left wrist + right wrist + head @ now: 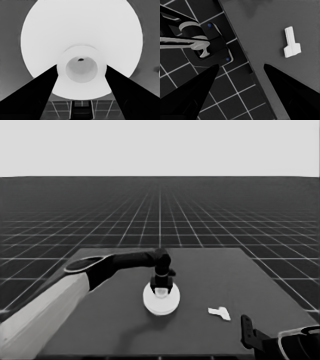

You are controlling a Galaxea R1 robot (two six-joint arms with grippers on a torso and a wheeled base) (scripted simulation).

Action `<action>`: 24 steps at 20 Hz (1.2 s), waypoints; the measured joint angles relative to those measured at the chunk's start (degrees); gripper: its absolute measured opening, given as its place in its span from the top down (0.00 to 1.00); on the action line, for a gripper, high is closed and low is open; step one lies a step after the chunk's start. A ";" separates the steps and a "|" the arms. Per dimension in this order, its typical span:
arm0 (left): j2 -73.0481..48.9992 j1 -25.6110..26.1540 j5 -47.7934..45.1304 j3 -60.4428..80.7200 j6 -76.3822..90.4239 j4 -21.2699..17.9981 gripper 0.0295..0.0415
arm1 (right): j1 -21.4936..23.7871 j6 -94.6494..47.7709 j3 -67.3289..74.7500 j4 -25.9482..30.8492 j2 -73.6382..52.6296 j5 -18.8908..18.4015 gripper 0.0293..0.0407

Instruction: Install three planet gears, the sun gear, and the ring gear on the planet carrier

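Observation:
One white disc shows in the head view, the larger round part (161, 300), lying at the table's middle. In the left wrist view it (82, 27) fills the picture, with a raised hub (81, 66) and a hole at its centre. My left gripper (161, 288) hangs straight over it, open, its two fingers (37, 92) flanking the hub close to its sides. The smaller round part, the planet gears and the sun gear are hidden. My right gripper (246, 324) waits open at the table's near right corner.
A thin white piece (220, 312) lies on the table right of the disc, and the right wrist view (291, 45) shows it too. Past the table's edge (245, 62) stands dark machinery with pale bands and blue lights (207, 42).

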 joint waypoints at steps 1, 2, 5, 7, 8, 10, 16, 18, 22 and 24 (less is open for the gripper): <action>0.01 0.04 -0.01 0.00 0.49 -0.01 0.56 | 0.00 0.00 0.00 0.00 0.00 0.00 0.19; 0.01 0.08 0.00 0.00 0.98 -0.01 0.56 | 0.00 0.00 0.00 0.00 0.00 0.00 0.19; -0.02 0.17 0.00 -0.01 2.47 -0.01 0.56 | 0.00 0.00 0.00 0.00 0.00 0.00 0.19; 0.00 0.22 -0.01 -0.01 3.47 -0.01 0.56 | 0.00 0.00 0.00 0.00 0.00 0.00 0.19; -0.01 0.23 -0.01 -0.01 3.97 -0.01 0.56 | 0.00 0.00 0.00 0.00 0.00 0.00 0.19; -0.01 0.26 -0.01 -0.01 4.97 -0.01 0.56 | 0.00 0.00 0.00 0.00 0.00 0.00 0.19; -0.02 0.32 -0.01 -0.01 7.97 0.00 0.56 | 0.00 0.00 0.00 0.00 0.00 0.00 0.19; -0.03 0.36 -0.02 -0.02 8.97 0.00 0.56 | 0.00 0.00 0.00 0.00 0.00 0.00 0.19; -0.03 0.38 -0.02 -0.02 10.97 0.01 0.56 | 0.00 0.00 0.00 0.00 0.00 0.00 0.19; -0.02 0.37 -0.02 -0.02 11.97 0.01 0.56 | 0.00 0.00 0.00 0.00 0.00 0.00 0.19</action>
